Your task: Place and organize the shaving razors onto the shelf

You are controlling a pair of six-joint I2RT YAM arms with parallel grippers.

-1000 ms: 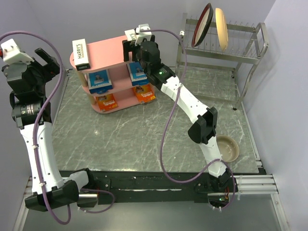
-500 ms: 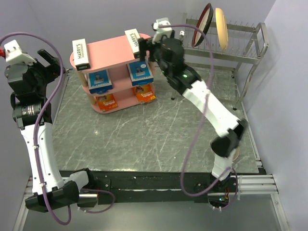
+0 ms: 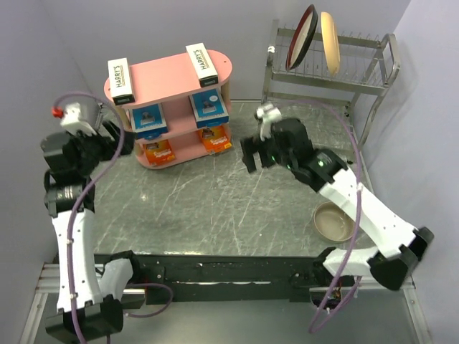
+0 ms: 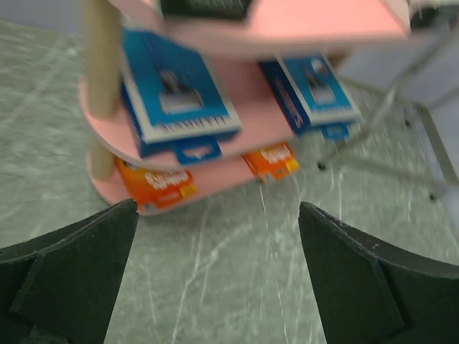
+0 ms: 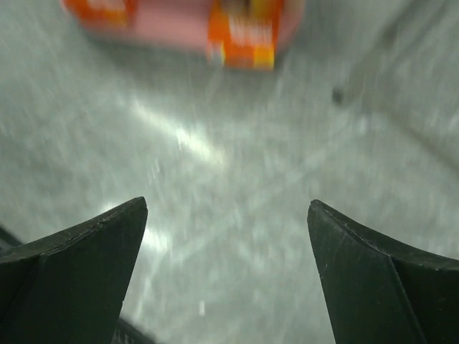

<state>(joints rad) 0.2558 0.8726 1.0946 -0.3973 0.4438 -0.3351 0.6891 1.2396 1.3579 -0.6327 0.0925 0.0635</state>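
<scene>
Left fingers [image 4: 68, 279] spread wide, empty; right fingers [image 5: 72, 261] likewise wide apart, nothing held.

Robot lab, a test cell.

- Left arm [image 3: 68, 236] and right arm [image 3: 373, 215], white with black joints, stand on a black rail [image 3: 229, 271] at the near edge of the table [image 3: 215, 208].
- Plain pale walls [image 3: 430, 107] box the table in at the left, back and right.
- The table top is a grey marble-look sheet, set in a metal frame.
- The props are staged and of mixed kinds. A pink shelf [image 3: 168, 72] carries retail razor packs [image 3: 149, 120], as in a shop. A steel rack [image 3: 373, 82] holds two plates [image 3: 301, 37] on edge, as in a kitchen. A bowl [image 3: 335, 221] sits on the table near the right arm.
- Shop goods and kitchen ware share one small table between two robot arms.
</scene>
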